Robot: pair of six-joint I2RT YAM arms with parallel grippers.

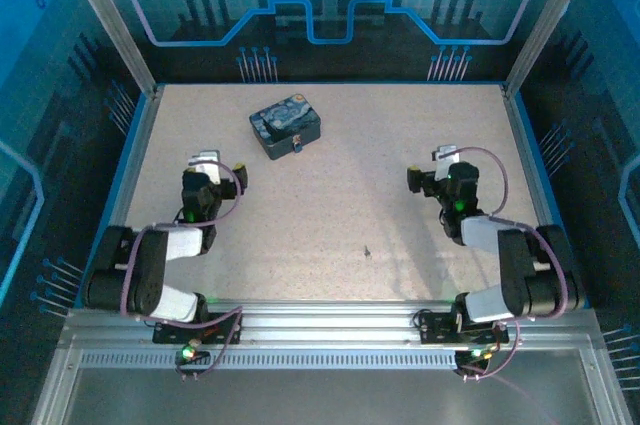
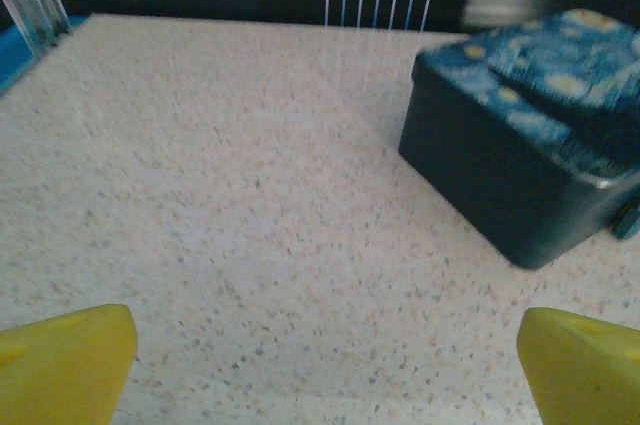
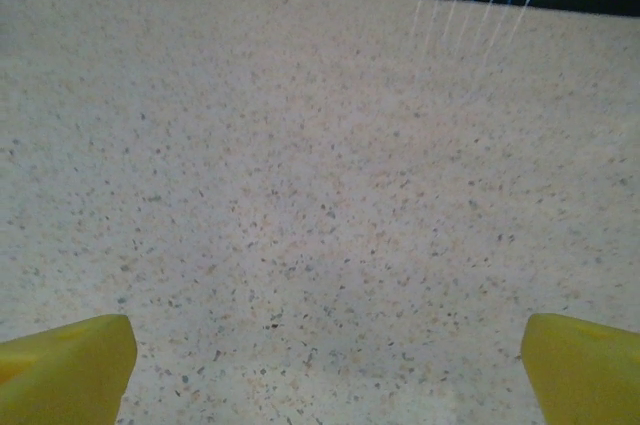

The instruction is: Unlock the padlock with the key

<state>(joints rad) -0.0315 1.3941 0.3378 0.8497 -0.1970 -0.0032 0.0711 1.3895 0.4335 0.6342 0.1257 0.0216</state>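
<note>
Both of my pincers stand wide, holding nothing. From the left wrist, the left pincer (image 2: 325,363) shows yellow fingertips (image 2: 65,357) at the two bottom corners with bare speckled table (image 2: 230,195) between them. The right pincer (image 3: 325,365) looks the same over its own patch of table. The left wrist camera gives me the dark blue swirl-patterned box (image 2: 520,145) close up, ahead and to the right, with its lid shut. From above I get the layout: the box sits at the far middle-left, and the padlock (image 1: 296,144) is a tiny bluish speck at its near face. The key (image 1: 366,251) is a dark sliver on open table, well apart from the box — between my arms, nearer the right one.
</note>
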